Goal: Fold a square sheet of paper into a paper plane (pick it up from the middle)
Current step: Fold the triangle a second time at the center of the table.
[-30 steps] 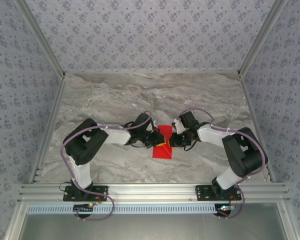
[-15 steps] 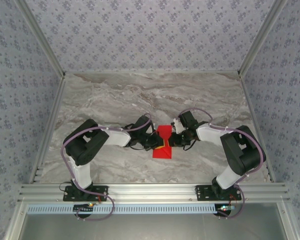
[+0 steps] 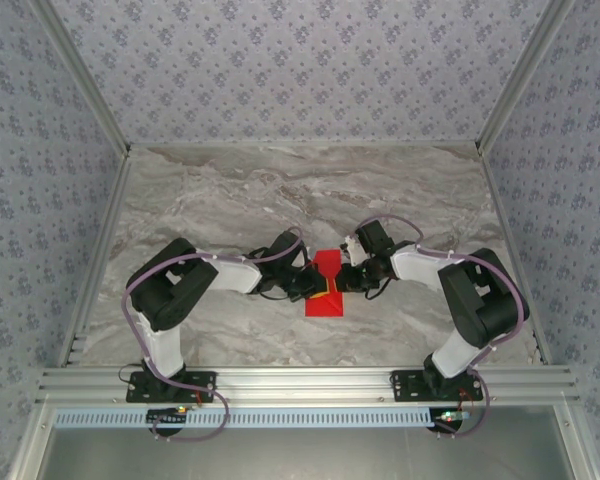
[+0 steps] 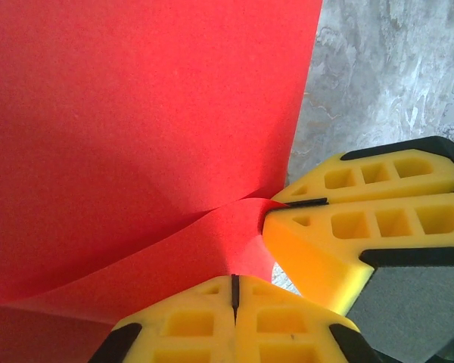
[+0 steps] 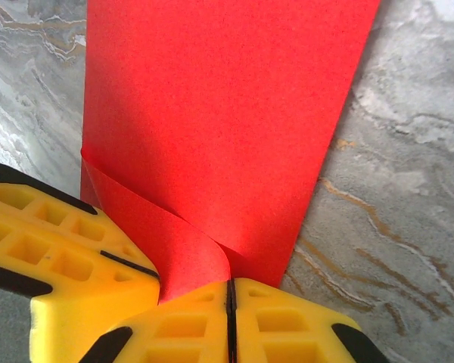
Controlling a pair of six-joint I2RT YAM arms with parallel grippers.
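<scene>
The red square sheet of paper (image 3: 328, 268) lies folded narrow on the table (image 3: 230, 190), one corner curled over.

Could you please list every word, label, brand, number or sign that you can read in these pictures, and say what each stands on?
None: no text can be read in any view.
The red sheet of paper is plain and unmarked.
The left tool and right tool, both with yellow fingers, bear no lettering.
The wallpaper has a flower pattern and the marble table has veins, no writing.
Any marks on the arm bases are too small to tell.
</scene>
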